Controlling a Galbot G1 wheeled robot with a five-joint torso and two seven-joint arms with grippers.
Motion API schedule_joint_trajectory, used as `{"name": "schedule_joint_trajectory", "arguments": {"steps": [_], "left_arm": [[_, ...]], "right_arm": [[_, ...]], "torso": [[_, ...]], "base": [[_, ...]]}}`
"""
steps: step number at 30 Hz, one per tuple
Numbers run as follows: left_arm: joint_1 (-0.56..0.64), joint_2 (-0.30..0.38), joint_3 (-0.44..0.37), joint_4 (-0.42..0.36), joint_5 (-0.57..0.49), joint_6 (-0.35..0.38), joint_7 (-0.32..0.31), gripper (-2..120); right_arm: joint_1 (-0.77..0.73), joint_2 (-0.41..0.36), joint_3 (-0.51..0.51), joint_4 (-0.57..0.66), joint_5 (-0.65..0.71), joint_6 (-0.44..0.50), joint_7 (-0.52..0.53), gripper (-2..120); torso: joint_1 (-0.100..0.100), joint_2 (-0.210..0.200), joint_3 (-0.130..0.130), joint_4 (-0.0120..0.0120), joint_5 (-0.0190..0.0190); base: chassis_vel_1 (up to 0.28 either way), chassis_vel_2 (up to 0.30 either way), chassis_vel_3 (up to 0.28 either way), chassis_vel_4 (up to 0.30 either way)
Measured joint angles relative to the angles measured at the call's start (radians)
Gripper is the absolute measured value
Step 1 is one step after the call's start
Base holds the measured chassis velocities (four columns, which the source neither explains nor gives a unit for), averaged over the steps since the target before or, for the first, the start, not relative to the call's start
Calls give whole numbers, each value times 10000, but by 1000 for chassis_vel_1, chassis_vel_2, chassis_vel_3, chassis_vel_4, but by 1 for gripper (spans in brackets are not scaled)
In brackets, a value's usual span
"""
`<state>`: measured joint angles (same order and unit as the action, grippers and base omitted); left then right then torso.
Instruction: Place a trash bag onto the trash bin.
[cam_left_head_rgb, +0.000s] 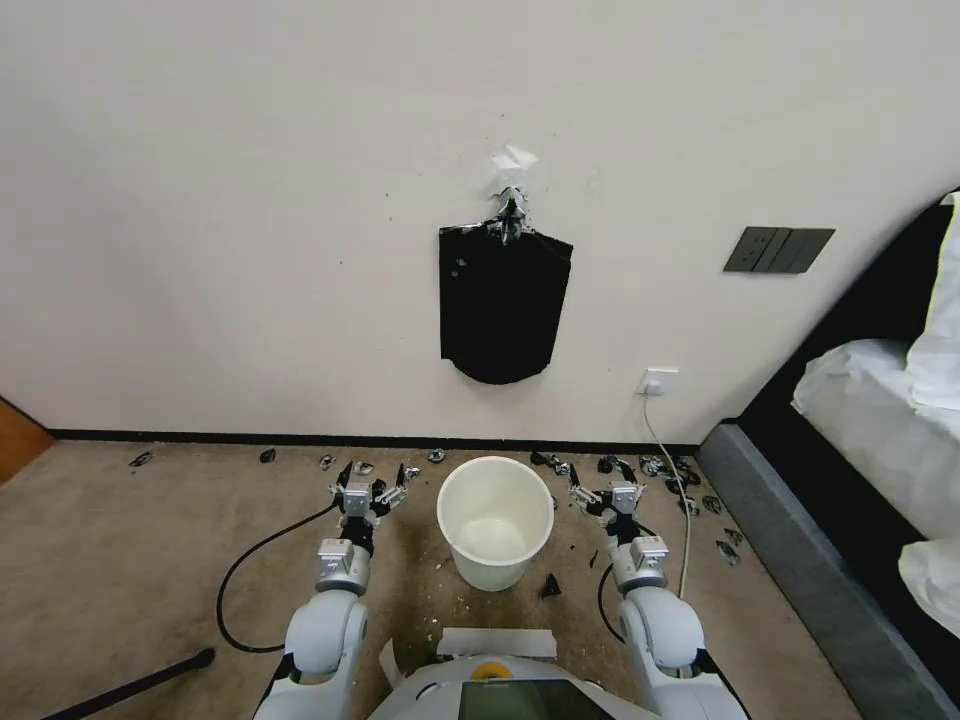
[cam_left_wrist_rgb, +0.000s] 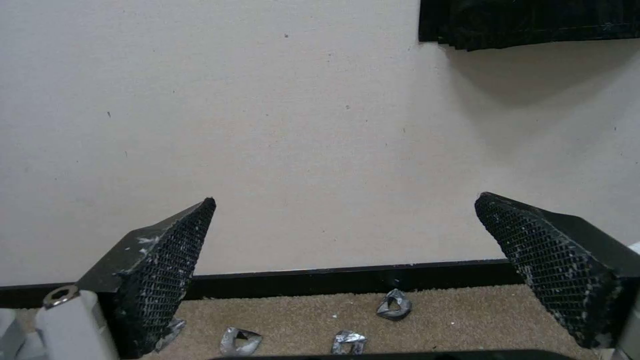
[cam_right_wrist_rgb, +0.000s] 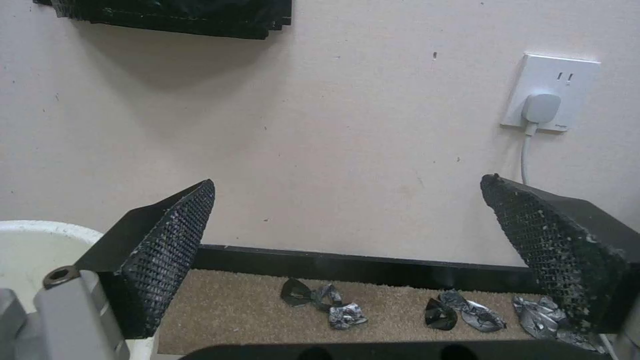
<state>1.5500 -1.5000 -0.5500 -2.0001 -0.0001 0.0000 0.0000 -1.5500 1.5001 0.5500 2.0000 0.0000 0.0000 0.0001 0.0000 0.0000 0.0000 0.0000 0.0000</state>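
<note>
One round cream-white plastic trash bin (cam_left_head_rgb: 496, 522) on tan carpet (cam_left_head_rgb: 120, 540) in head view, unlidded, seemingly empty; left gripper (cam_left_head_rgb: 369, 493) and right gripper (cam_left_head_rgb: 607, 497) flanking it, apart from its rim. Flat black pack of bags (cam_left_head_rgb: 503, 305) hung on the wall above. From left wrist: mesh-padded fingers (cam_left_wrist_rgb: 170, 265) spread wide, holding nothing, facing baseboard and crumpled scraps (cam_left_wrist_rgb: 393, 305). From right wrist: jaws likewise wide, empty; bin rim (cam_right_wrist_rgb: 40, 230) beside one finger; white wall socket (cam_right_wrist_rgb: 550, 92) ahead. No loose trash bag identifiable.

Trash bin (cam_left_head_rgb: 496, 535): cream-white, plain
Pack of bags (cam_left_head_rgb: 503, 305): flat black
Carpet (cam_left_head_rgb: 120, 540): tan
Wall (cam_left_head_rgb: 250, 200): off-white, black skirting
Fingers (cam_left_wrist_rgb: 170, 270): black, mesh-patterned pads
Scraps (cam_right_wrist_rgb: 460, 312): black, silvery glints
</note>
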Motion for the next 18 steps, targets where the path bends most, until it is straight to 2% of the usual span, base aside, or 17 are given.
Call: {"name": "schedule_joint_trajectory", "arguments": {"steps": [18], "left_arm": [[0, 0, 0, 0, 0, 0, 0, 100]], "right_arm": [[0, 0, 0, 0, 0, 0, 0, 100]], "torso": [[0, 0, 0, 0, 0]], "base": [[0, 0, 0, 0]]}}
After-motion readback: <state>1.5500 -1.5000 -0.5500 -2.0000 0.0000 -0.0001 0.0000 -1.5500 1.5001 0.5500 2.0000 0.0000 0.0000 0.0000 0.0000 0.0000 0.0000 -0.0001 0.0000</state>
